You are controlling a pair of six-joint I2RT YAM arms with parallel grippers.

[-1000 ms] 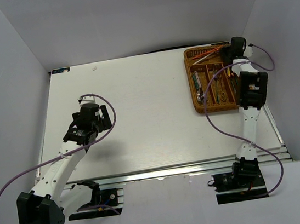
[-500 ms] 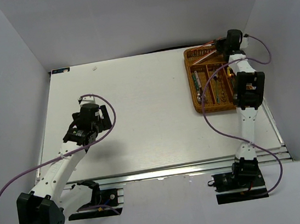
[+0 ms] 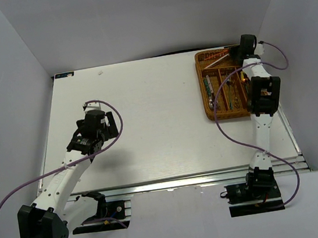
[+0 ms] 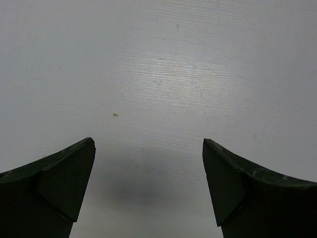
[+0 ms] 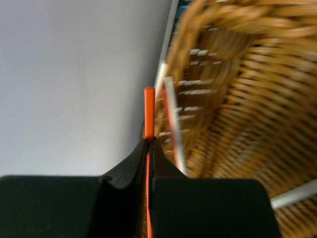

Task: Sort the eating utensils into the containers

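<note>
wicker tray (image 3: 229,115), cutlery (image 3: 208,89) inside, red chopstick (image 5: 149,106) gripped

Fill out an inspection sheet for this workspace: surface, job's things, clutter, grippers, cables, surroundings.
Surface: white table, faint wood grain.
Job's things: wicker tray at the far right corner, utensils lying in its slots; red chopstick held at the tray's far end.
Clutter: small tag at the far left corner.
Grippers: left gripper open, empty, over bare table; right gripper shut on the red chopstick.
Cables: purple cable loops along each arm; the right one arcs over the tray.
Surroundings: plain grey walls on three sides.
</note>
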